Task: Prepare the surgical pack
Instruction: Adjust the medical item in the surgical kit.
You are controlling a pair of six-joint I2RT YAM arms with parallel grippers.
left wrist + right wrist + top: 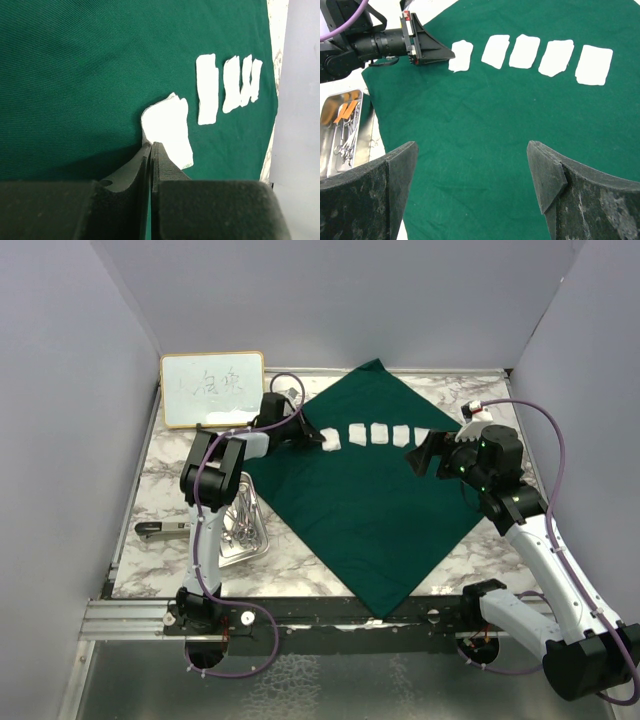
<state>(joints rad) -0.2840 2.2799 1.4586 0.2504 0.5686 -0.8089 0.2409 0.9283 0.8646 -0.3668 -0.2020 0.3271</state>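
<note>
Gauze sqs (pixel 524 51) x5, drape (pixel 370 500) x1

A drape (pixel 365 490) lies spread on the counter (pixel 150 495), one corner toward the near edge. Five gauze squares (pixel 378 434) lie in a row across its far part. The left gripper (pixel 322 443) meets the leftmost square; the right gripper (pixel 422 457) hangs over the row's right end. Left of the drape, a tray (pixel 250 552) holds instruments (pixel 345 137). A whiteboard (pixel 212 388) stands behind, at the far left corner.
</note>
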